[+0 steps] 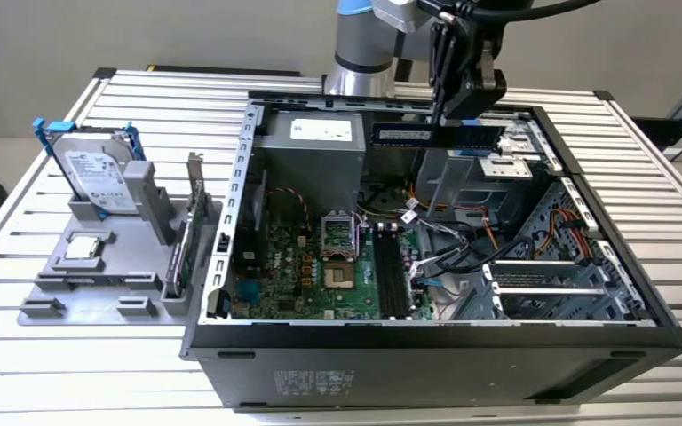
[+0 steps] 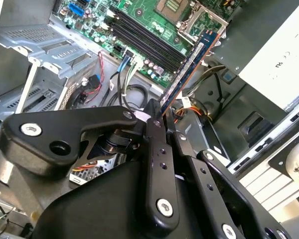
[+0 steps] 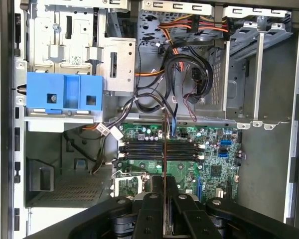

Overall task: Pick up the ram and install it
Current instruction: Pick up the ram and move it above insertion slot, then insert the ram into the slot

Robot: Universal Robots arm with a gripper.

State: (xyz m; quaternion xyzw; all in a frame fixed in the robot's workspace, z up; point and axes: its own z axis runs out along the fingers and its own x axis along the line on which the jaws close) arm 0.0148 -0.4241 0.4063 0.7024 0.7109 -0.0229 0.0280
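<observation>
The ram [image 1: 430,135] is a long dark stick with black chips, held level above the back of the open computer case [image 1: 436,342]. My gripper [image 1: 461,121] is shut on the middle of it. In the second wrist view the ram [image 2: 189,67] sticks out from the gripper [image 2: 161,118] over the green motherboard. In the first wrist view the ram [image 3: 164,144] appears edge-on as a thin line, rising from the gripper [image 3: 164,188] and crossing the black memory slots [image 3: 139,149]. In the exterior view, the memory slots [image 1: 391,271] lie well below the ram.
A grey holder [image 1: 92,284] on the exterior view's left carries a silver hard drive with blue rails [image 1: 90,170], a card with a metal bracket [image 1: 194,226] and a small square chip [image 1: 84,248]. Inside the case are loose cables [image 3: 184,74], a blue plastic bracket [image 3: 65,97] and drive cages [image 1: 549,284].
</observation>
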